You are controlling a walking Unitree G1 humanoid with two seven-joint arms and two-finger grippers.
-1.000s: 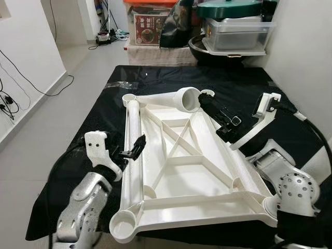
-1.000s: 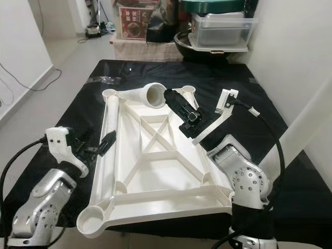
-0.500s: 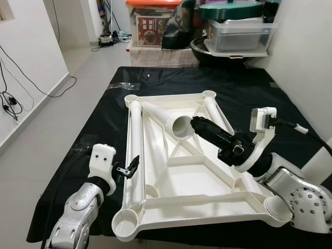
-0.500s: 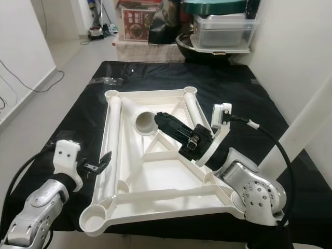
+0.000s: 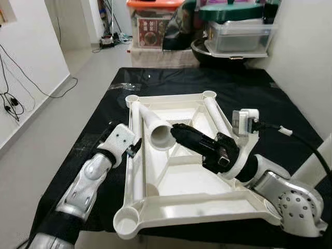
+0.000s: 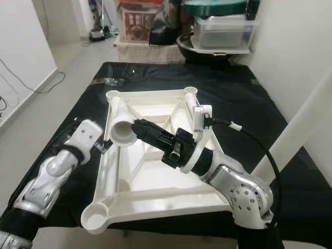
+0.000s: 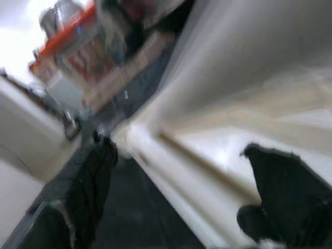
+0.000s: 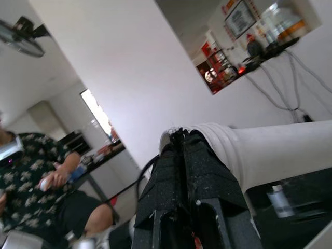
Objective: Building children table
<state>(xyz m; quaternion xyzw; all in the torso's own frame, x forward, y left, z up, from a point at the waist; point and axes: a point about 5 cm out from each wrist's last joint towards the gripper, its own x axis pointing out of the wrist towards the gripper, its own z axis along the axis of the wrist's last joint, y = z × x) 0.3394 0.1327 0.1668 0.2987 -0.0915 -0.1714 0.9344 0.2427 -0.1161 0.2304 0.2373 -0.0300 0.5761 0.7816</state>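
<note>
Table leg [image 5: 155, 129], left claw [image 5: 136, 148] closer.

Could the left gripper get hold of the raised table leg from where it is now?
Probably yes: the left gripper sits open beside the leg the right gripper holds, nothing between them.

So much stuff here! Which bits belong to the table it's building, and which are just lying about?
Part of the job:
- white tabletop frame, lying upside down
- loose white leg, held by the right gripper
- left gripper beside the frame

Just lying about:
- black cloth
- clear plastic box
- orange-lidded box
- wall cables
</note>
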